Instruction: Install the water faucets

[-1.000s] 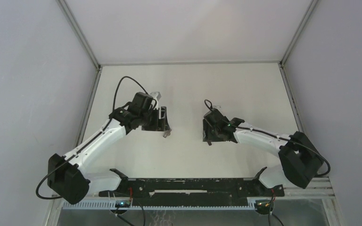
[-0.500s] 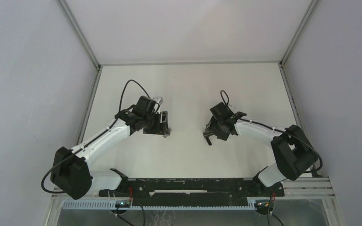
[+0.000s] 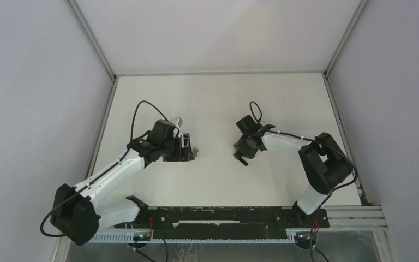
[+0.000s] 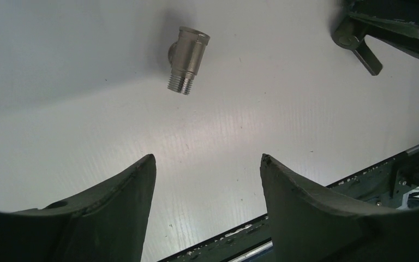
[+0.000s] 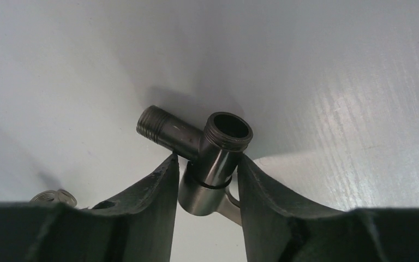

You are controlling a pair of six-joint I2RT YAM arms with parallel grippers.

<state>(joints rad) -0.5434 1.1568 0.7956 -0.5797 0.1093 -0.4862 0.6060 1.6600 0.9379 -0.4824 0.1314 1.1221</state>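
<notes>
Both arms had come down since a second earlier, the left gripper (image 4: 207,159) hanging wide open behind the silvery fitting (image 4: 188,53) lying loose on the table (image 4: 305,109), the right gripper (image 5: 208,159) closing on the T-shaped tap piece (image 5: 214,155), so joining them remained undone.

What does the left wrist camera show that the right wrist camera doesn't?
Only the left wrist view: the whole silvery fitting lying on the table, ahead of the open, empty left gripper. Only the right wrist view: the T-shaped tap piece up close, threaded ends visible, between the right gripper's closing fingers. Both: the white table, and that tap, though the left view catches only its dark lever in the top right corner.
</notes>
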